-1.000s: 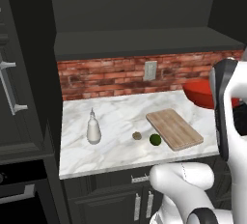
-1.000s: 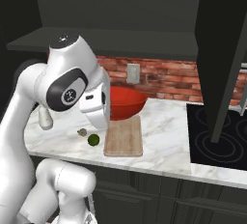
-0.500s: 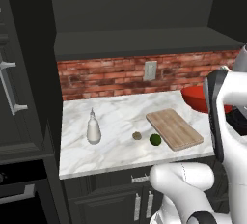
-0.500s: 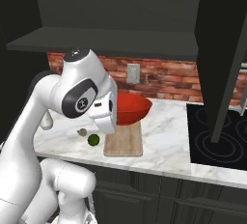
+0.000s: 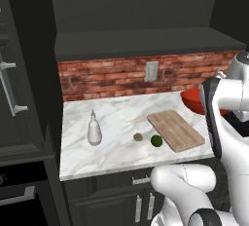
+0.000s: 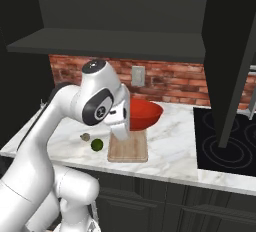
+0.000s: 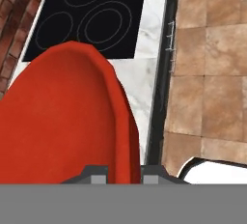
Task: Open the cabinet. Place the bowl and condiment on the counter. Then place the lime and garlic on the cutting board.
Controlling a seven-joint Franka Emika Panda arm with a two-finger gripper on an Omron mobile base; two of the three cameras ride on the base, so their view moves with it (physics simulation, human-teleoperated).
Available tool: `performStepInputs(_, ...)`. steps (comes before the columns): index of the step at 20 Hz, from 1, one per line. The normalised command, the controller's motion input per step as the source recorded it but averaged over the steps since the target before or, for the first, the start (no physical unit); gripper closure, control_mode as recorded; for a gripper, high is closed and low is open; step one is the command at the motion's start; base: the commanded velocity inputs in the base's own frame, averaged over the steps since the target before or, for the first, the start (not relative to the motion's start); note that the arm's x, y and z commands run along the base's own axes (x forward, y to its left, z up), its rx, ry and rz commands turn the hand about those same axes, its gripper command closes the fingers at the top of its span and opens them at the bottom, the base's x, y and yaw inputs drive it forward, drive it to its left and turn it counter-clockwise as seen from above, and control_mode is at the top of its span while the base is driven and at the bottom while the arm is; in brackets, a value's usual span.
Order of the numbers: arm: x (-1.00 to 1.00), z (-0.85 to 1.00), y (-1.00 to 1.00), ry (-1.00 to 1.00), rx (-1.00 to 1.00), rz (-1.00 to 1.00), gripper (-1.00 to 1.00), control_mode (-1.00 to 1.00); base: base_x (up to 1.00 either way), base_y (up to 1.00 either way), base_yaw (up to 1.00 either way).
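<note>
The tool (image 7: 123,170) is clamped shut on the rim of the red bowl (image 7: 62,117), one finger on each side of the rim at the bottom of the hand view, so the bowl hangs from it with its open side turned partly sideways. In the right base view the bowl (image 6: 145,114) sits just beside the wrist, above the far end of the cutting board (image 6: 128,147) and close to the brick wall, held clear of the marble surface (image 6: 170,151). Beyond the bowl, in the hand view, lie the black stovetop (image 7: 91,15) and a strip of tiled floor (image 7: 212,63). The cutting board (image 5: 175,130) lies on the surface below and to the left of the tool. Further left, well apart from it, the lime (image 5: 156,141) and the garlic (image 5: 138,136) rest near each other just off the board's edge. The white squeeze bottle (image 5: 94,128) stands upright further left again on the surface.
</note>
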Motion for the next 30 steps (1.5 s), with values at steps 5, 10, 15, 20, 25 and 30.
performStepInputs(5,0.33,-0.27,-0.31,0.00,0.00,0.00,1.00,-1.00,0.00,0.00,0.00)
performStepInputs(10,0.34,-0.25,-0.42,0.00,0.00,0.00,1.00,-1.00,0.00,0.00,0.00)
performStepInputs(15,0.38,-0.18,-0.40,0.00,0.00,0.00,1.00,-1.00,0.00,0.00,0.00)
performStepInputs(20,0.30,-0.14,-0.26,0.00,0.00,0.00,1.00,-1.00,0.00,0.00,0.00)
performStepInputs(25,0.22,-0.16,-0.17,0.00,0.00,0.00,1.00,-1.00,0.00,0.00,0.00)
performStepInputs(30,0.20,-0.16,-0.19,0.00,0.00,0.03,1.00,-1.00,0.00,0.00,0.00)
